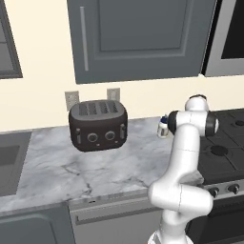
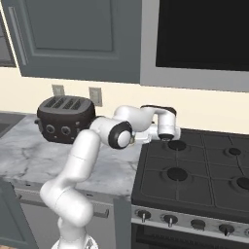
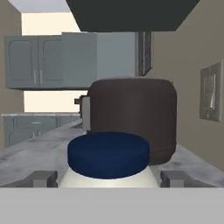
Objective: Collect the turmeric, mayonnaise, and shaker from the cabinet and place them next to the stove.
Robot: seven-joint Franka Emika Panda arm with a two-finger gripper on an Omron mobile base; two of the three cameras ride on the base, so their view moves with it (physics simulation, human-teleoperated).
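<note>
2 dark fingertips [image 3: 43,178] are standing spread wide on either side of the mayonnaise [image 3: 108,161], with a gap showing between each tip and the white jar, so the gripper [image 3: 108,181] is straddling it rather than pinching it. From the left base view the mayonnaise [image 1: 163,127] is sitting upright on the marble counter [image 1: 71,167], just beside the edge of the stove [image 1: 224,152], which looks like its intended spot. The gripper [image 2: 166,135] itself is mostly hidden behind the wrist in the right base view, so whether a tip is brushing the jar is hard to judge. Beyond the jar, the black toaster [image 1: 97,125] is sitting further along the counter, and the cabinet [image 1: 138,33] is hanging above with its door appearing shut. The risk now is in backing away: a crooked or sideways retreat could be catching the blue lid and tipping the light jar, or nudging it toward the burners.
</note>
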